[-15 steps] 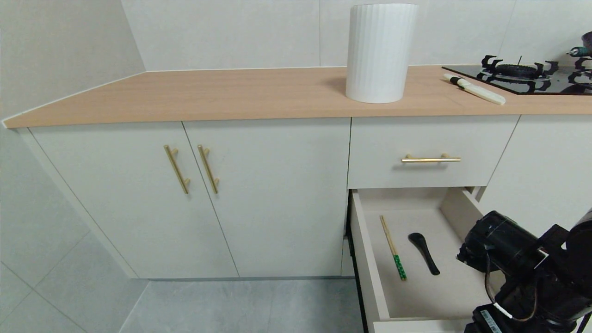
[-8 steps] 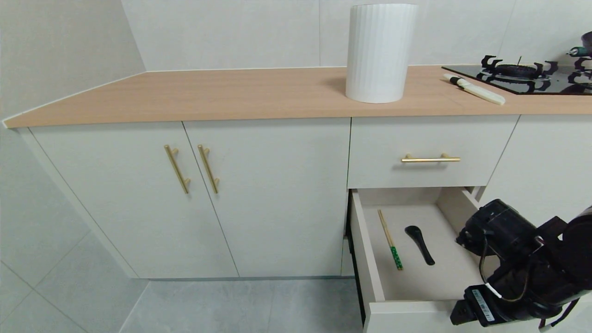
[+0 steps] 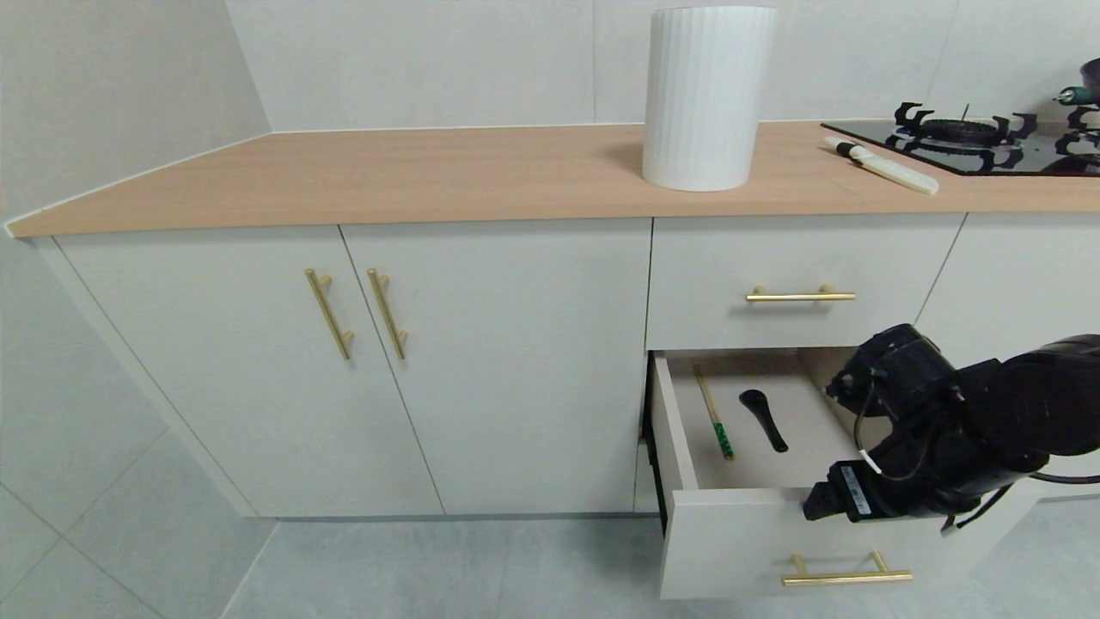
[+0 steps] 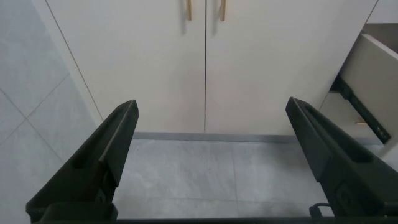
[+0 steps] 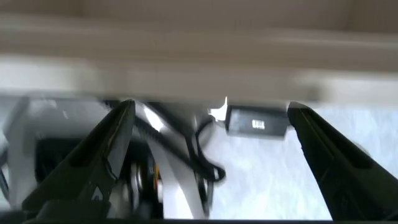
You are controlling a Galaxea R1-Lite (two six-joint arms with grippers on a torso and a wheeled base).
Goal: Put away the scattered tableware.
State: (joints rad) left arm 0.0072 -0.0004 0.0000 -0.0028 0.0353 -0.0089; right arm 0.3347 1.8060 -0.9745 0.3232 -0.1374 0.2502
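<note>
The lower drawer stands partly open, its white front and gold handle facing me. Inside lie a pair of chopsticks with green ends and a black spoon, side by side. My right arm sits over the drawer's right front corner, against its front edge. My right gripper is open, fingers wide apart, very close to a pale cabinet surface. My left gripper hangs open and empty above the grey floor, facing the double cabinet doors; the drawer's side shows beside it.
On the wooden counter stand a tall white ribbed canister and a white-bladed knife beside the gas hob. An upper drawer is closed. Grey tiled floor lies free to the left.
The drawer has slid inward toward the cabinet, and its front panel and handle have come into sight. My right arm has travelled forward with it.
</note>
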